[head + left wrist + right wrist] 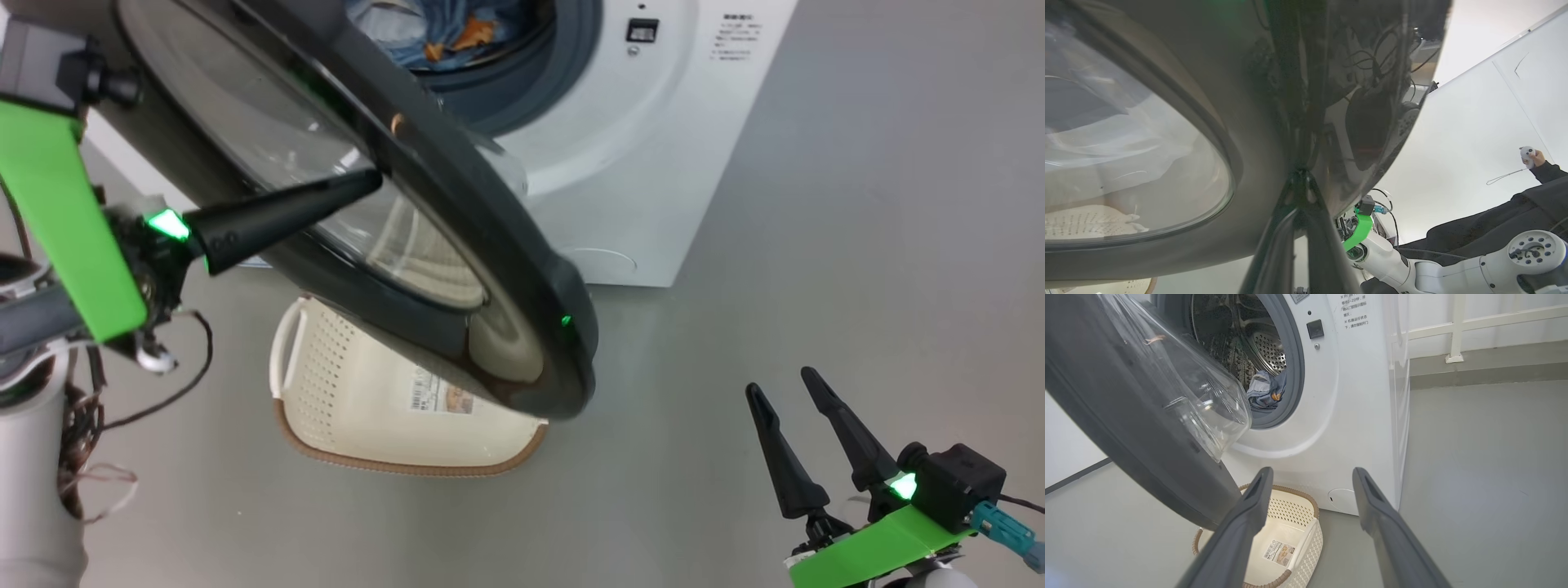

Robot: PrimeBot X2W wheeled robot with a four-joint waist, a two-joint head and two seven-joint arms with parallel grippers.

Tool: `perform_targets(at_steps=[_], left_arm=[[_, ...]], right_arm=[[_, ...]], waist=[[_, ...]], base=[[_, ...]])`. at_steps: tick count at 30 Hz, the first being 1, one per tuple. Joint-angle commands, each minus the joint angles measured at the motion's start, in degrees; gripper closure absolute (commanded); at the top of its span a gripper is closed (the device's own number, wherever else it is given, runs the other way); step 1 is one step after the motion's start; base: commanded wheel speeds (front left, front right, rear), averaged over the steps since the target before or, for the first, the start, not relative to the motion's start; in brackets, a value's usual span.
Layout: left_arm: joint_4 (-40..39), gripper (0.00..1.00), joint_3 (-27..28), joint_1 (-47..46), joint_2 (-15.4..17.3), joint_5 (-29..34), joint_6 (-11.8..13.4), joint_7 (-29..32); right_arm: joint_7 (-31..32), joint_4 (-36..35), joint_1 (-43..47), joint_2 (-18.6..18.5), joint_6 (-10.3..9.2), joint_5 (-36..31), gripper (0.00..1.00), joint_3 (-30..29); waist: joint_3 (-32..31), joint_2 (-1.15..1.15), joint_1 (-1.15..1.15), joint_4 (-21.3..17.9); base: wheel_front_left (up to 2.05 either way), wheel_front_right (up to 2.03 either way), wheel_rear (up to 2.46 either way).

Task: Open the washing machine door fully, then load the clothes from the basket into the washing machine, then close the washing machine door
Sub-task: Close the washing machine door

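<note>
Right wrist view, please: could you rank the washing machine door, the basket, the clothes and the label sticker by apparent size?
1. washing machine door, by far the largest, though it is also nearest the camera.
2. basket, partly covered by the door.
3. clothes in the drum and label sticker look about alike, so I leave them unranked.

On my screen, the left gripper (369, 183) and right gripper (780, 382) have long, tapering black fingers, each with a green light (167, 224) at the base. Bright green plates (61, 220) clad both wrists. There is a black camera box (959, 482), a teal plug (1002, 527) and loose dark cables (82, 425). The white arm carries a screw-ringed joint cap (1531, 249).
</note>
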Motion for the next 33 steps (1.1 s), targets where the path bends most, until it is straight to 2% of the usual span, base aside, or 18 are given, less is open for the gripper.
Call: perform_targets(at_steps=[1, 15, 33], left_arm=[[-0.52, 1.0, 1.87, -3.28, 1.99, 1.32, -0.19, -1.21], [5.95, 1.0, 1.28, -11.19, 2.15, 4.39, -0.19, -7.63], [17.28, 1.0, 0.61, -20.0, 7.06, 6.94, -0.19, -17.93]], right_arm=[[-0.28, -1.59, -1.99, 0.23, 0.09, -0.9, 0.0, 1.06], [-0.28, -1.88, -4.53, 3.01, 0.09, -1.82, 0.0, 1.13], [-0.28, -2.44, -5.77, 5.27, 0.09, -2.42, 0.0, 1.15]], waist=[[1.35, 0.0, 0.0, -1.37], [5.36, 0.0, 0.0, -5.81], [8.19, 0.0, 0.0, -10.7]], base=[[0.0, 0.0, 0.0], [0.0, 0.0, 0.0], [0.0, 0.0, 0.0]])
